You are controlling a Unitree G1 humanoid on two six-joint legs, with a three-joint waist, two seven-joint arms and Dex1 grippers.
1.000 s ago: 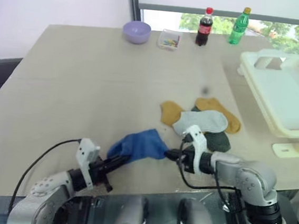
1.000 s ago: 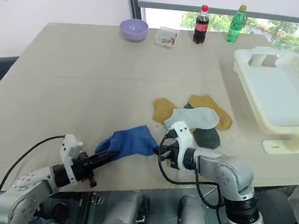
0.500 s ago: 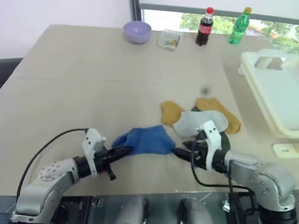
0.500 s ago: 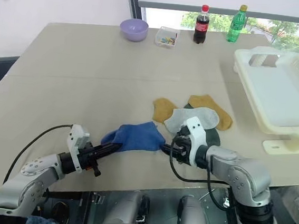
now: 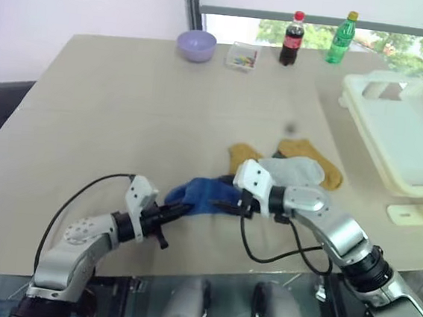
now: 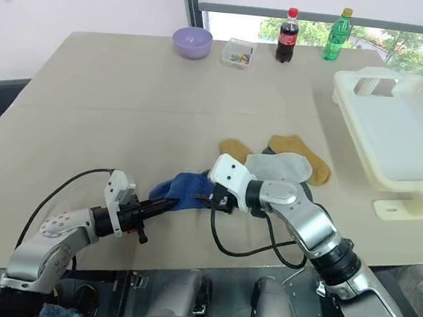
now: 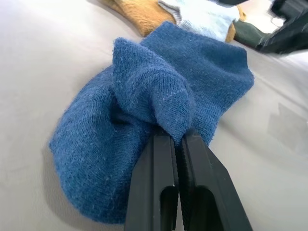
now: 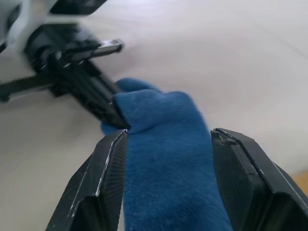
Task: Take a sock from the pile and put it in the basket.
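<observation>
— Where's the sock (image 5: 206,193)?

— On the bench (image 5: 126,113), at about nine o'clock from the pile (image 5: 289,168). My left end effector (image 5: 185,209) is clamped tight on a fold of it; my right end effector (image 8: 166,144) stands wide, one finger on each side of the sock.

— How will it handle?

— Soft, light and floppy, I'd say. I'd grip a bunched fold, then carry it to the basket (image 5: 415,141) at three o'clock.

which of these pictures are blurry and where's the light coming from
Right wrist view: the left gripper and tabletop behind the blue sock are smeared and soft, its own fingers fairly sharp. Left wrist view: the sock's knit is crisp, the other socks beyond are soft. Left eye view: daylight enters through the window behind the bottles, which looks bright and washed out.
</observation>
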